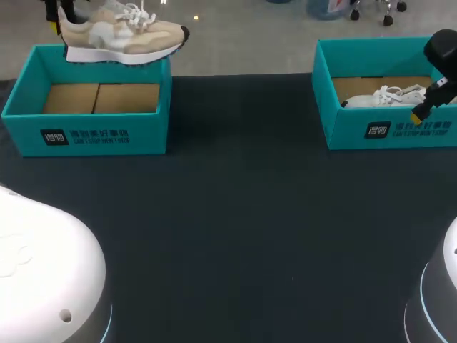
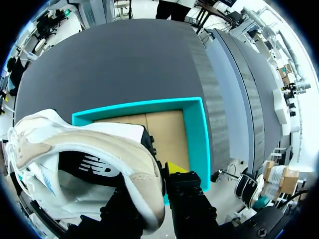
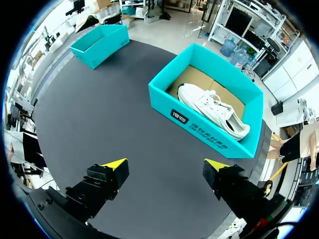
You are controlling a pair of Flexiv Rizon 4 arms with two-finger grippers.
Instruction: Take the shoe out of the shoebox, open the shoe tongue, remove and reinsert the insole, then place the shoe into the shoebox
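Your left gripper (image 2: 149, 185) pinches the beige shoe (image 1: 121, 36) at its heel, above the left shoebox (image 1: 86, 136). The shoe lies level and crosswise, toe toward your right. Your right gripper (image 3: 164, 165) hangs spread wide.

Head view: sits high and behind, looks down and forward over the table (image 1: 235, 214), far enough back to hold the left box (image 1: 150, 136) and right box (image 1: 343, 132) together.

Left wrist view: hangs close over the beige shoe (image 2: 99, 149), faces down past it into the left box (image 2: 199, 134).

Right wrist view: stands farther off, looks down past the right gripper (image 3: 165, 164) at the right box (image 3: 199, 130), catches the left box (image 3: 99, 45) small beyond. Shares both boxes and the table with the head view, only the left box and table with the left wrist view.
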